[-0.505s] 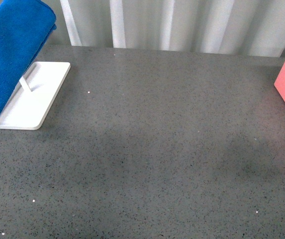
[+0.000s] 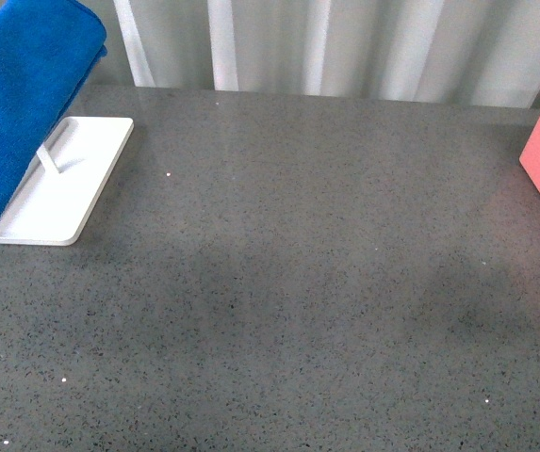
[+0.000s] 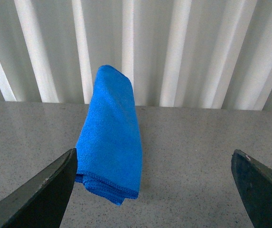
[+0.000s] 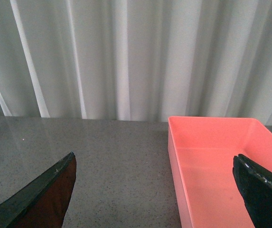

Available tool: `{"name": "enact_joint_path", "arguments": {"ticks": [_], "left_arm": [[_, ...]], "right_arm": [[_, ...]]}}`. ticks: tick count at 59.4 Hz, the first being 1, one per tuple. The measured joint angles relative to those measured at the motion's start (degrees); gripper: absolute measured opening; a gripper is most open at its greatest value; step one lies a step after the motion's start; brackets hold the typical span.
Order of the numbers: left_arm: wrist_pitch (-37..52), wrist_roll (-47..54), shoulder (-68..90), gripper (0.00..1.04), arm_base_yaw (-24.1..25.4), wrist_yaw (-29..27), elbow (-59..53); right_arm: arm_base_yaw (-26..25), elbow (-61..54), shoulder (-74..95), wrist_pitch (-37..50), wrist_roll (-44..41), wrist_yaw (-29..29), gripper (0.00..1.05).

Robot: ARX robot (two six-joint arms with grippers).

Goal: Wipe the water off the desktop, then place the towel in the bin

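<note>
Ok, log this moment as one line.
towel: hanging over white tray, not gripped | bin: looks empty | left jaws: open, facing towel | right jaws: open, by bin | step: wiping not started

Of the left gripper (image 3: 153, 153) only two jaws show: flat, wedge-shaped blades of matte charcoal-black material, each narrowing to a blunt, slightly rounded tip. Their narrow edges are worn to a paler grey, and one carries a few tiny white specks. The right gripper (image 4: 154, 156) has jaws of the same tapering shape and dark finish. One has a greyish, scuffed edge beside a broad face that looks deep reddish brown. The other is near black with a thin pale edge line.
</note>
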Motion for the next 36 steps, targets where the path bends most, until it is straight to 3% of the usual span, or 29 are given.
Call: {"name": "enact_joint_path", "arguments": {"ticks": [36], "left_arm": [[0.0,0.0,0.0,0.98,0.0,0.0,0.0]], "right_arm": [[0.0,0.0,0.0,0.0,0.0,0.0,0.98]]}}
